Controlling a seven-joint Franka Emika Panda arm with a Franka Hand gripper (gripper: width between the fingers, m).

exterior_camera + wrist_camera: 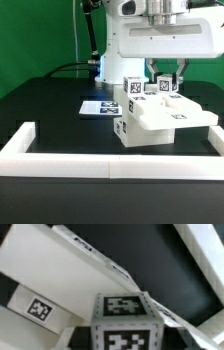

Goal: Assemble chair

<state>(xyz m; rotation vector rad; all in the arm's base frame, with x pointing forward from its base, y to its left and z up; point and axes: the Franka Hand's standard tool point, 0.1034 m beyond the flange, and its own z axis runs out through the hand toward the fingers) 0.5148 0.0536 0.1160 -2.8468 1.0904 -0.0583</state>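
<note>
Reaching down from above at the back of the assembly, the fingers (166, 78) sit on either side of the right-hand tagged post, closed only partway. The exterior view shows their dark tips at the sides of that square post (165, 88), but whether they actually pinch that post cannot be told from here. In the wrist view a square post (124, 319) with tags on its top and front face stands upright directly in front of the camera, close and centred, with a flat white slab (70, 277) slanting away behind it and another tag (40, 309) on a lower face.

Beyond the fingers, the chair (160, 118) is a blocky white cluster resting on the black worktop (50, 105), near the middle and toward the exterior view's right. Several tagged posts rise from its rear; a flat slab extends forward. The marker board (100, 107) lies flat just beside the chair, on the exterior view's left. A long white rail (110, 160) borders the front of the workspace, well apart from the fingers
</note>
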